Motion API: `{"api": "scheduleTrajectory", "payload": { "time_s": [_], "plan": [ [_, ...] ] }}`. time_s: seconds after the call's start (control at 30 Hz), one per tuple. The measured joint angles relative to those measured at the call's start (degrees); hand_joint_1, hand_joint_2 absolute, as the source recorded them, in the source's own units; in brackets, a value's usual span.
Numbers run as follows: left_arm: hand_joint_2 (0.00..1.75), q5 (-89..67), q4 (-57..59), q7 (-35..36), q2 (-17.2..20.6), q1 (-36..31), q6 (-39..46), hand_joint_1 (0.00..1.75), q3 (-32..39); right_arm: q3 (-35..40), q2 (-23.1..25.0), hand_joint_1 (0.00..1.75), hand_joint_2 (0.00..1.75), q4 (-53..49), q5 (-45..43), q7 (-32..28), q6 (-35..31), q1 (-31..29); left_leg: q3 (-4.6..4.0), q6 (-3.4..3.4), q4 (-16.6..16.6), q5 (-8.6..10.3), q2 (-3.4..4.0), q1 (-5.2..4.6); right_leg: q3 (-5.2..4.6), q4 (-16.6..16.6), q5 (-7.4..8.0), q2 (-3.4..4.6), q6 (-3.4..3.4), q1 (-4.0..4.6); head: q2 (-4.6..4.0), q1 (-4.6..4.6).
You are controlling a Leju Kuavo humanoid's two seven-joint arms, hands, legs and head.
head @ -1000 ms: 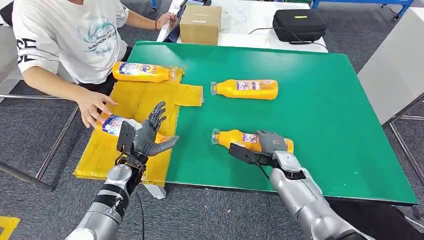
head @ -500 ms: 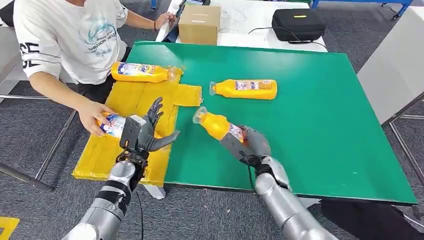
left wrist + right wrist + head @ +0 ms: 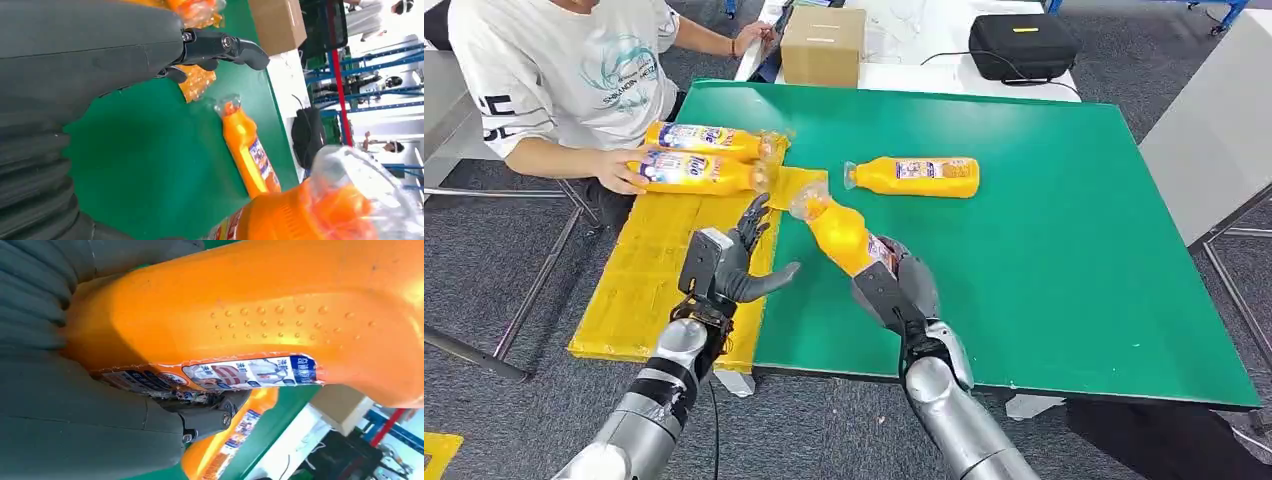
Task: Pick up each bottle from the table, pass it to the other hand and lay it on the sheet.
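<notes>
1. The held bottle [image 3: 842, 238] is riding in the right hand [image 3: 896, 288], lifted off the green table [image 3: 1074, 250] and tilting with its clear cap toward the left hand [image 3: 729, 265]. The fingers are clamping its lower body, which is leaving the neck end free; I judge that grip is meant to give the other hand room to take it.

2. The left hand is waiting just beside the cap, palm turned toward the bottle, fingers spread apart and holding nothing. It is hovering over the edge of the yellow sheet [image 3: 639, 290], apparently placed to receive and then lay the bottle down close by.

3. A second bottle [image 3: 914, 176] is lying on its side on the table, well apart from both hands and not yet picked up.

4. Two more bottles are lying side by side at the far end of the sheet: the far one [image 3: 709, 138] and a nearer one [image 3: 696, 172], on which a person's hand [image 3: 619, 170] is resting, perhaps straightening it.

5. The right hand is hiding the held bottle's base, so how far the fingers are wrapping is hard to tell. In the right wrist view the bottle's label is partly covered by the hand.

6. The person is cut off at the picture's top edge; a cardboard box [image 3: 824, 45] and a black case [image 3: 1022, 45] are sitting beyond the table.
</notes>
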Motion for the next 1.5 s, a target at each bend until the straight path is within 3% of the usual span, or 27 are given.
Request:
{"api": "scheduleTrajectory", "payload": {
  "time_s": [0.47, 0.87, 0.9, 0.93, 0.97, 1.5],
  "plan": [
    [1.75, 7.08, -0.81, 1.16, -0.76, -0.87, -9.48, 0.0, -5.66, 6.2, 6.27, 1.75, 1.75, 7.84, -1.01, -3.15, 1.22, -6.36, -0.08, -0.01, 0.0, 0.02, -0.01, 0.01, -0.07, 0.03, 0.0, 0.0, 0.0, 0.01, 0.0, 0.0],
    [1.75, 8.33, -3.1, 1.44, -0.41, 0.12, -9.48, 0.02, -6.73, 10.07, 8.4, 1.75, 1.75, 12.89, 0.32, -2.36, 2.14, -8.75, -0.1, -0.01, 0.0, 0.02, -0.01, 0.01, -0.11, 0.02, 0.0, 0.0, 0.0, 0.01, 0.0, 0.0],
    [1.75, 8.32, -3.1, 1.44, -0.39, 0.18, -9.44, 1.75, -6.73, 10.29, 8.42, 1.62, 1.75, 13.09, 0.32, -2.36, 2.14, -8.84, -0.1, -0.01, 0.0, 0.02, -0.01, 0.01, -0.1, 0.02, 0.0, 0.0, 0.0, 0.01, 0.0, 0.0],
    [1.75, 8.41, -3.13, 1.57, -0.33, 0.23, -9.37, 1.75, -6.73, 10.47, 8.44, 0.12, 1.75, 13.31, 0.35, -2.28, 2.19, -8.98, -0.1, -0.01, 0.0, 0.02, -0.01, 0.01, -0.1, 0.02, 0.0, 0.0, 0.0, 0.01, 0.0, 0.0],
    [1.75, 8.68, -3.15, 1.79, -0.26, 0.28, -9.24, 1.75, -6.73, 10.67, 8.44, 0.0, 1.75, 13.57, 0.35, -2.21, 2.38, -9.13, -0.1, -0.01, 0.0, 0.02, -0.01, 0.01, -0.1, 0.02, 0.0, 0.0, 0.0, 0.01, 0.0, 0.0],
    [1.75, 6.03, -3.21, 0.31, 1.33, -0.41, -0.15, 1.75, -3.93, 11.1, 8.18, 0.0, 1.75, 13.4, -4.81, -3.41, 0.55, -8.73, -0.1, -0.01, 0.0, 0.02, 0.01, 0.01, -0.14, 0.02, 0.0, 0.0, 0.0, 0.01, 0.0, 0.0]
  ]
}}
